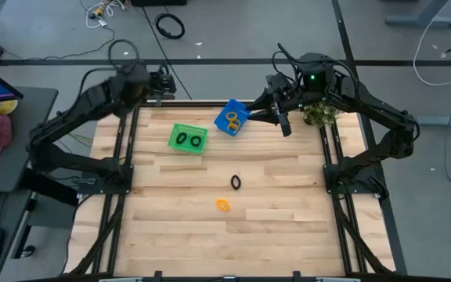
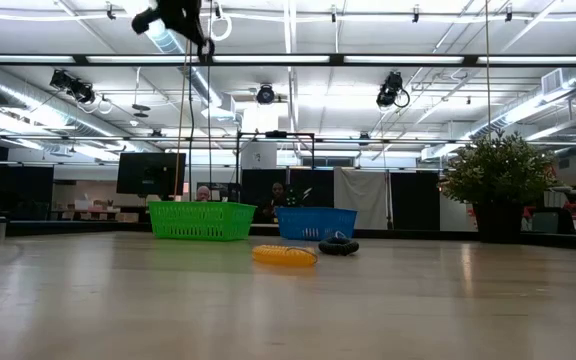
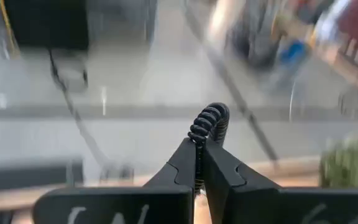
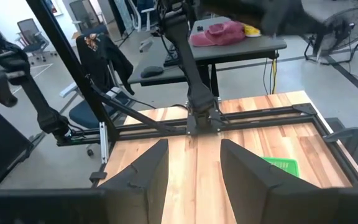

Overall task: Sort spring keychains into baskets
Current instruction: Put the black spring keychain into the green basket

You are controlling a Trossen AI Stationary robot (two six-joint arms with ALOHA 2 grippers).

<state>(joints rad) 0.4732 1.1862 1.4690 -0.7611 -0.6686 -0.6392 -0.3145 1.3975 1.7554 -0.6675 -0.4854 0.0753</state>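
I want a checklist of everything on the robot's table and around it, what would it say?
Surface: wooden table, mostly bare.
Job's things: green basket holds two black keychains; blue basket, tilted, holds orange ones. One black keychain and one orange keychain lie loose mid-table.
Clutter: potted plant at the table's right far corner.
Grippers: left gripper at the left far corner, jaws shut on a black keychain; right gripper open beside the blue basket.
Cables: black cable coil on the floor.
Surroundings: desk with pink cap.
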